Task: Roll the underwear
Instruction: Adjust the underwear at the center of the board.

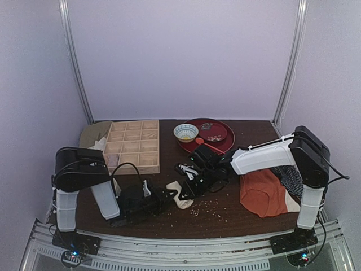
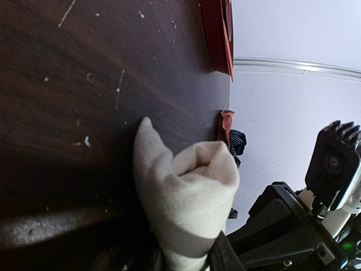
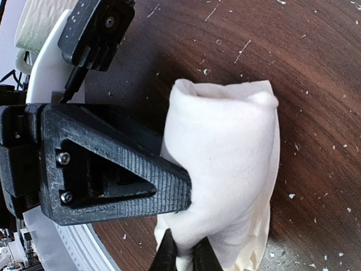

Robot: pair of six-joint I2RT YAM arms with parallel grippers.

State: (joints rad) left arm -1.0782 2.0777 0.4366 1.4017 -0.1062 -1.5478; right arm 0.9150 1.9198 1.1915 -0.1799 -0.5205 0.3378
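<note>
Two grippers clamp the underwear [image 3: 225,147], rolled: left gripper [image 2: 183,259] squeezes it between fingers mostly cut off; right gripper [image 3: 185,255] pinches a thin fold, tips barely visible.

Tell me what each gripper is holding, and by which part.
Both hold the rolled underwear. The left gripper clasps the roll around one end. The right gripper pinches a thin fold of fabric at the roll's edge.

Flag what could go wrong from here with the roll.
The underwear roll is pinched only near one end by the left pincer and right pincer; its free end gapes and may unroll on release.
The pincers sit almost touching, so a collision is possible.
Crumbs on the table could cling to the fabric.
</note>
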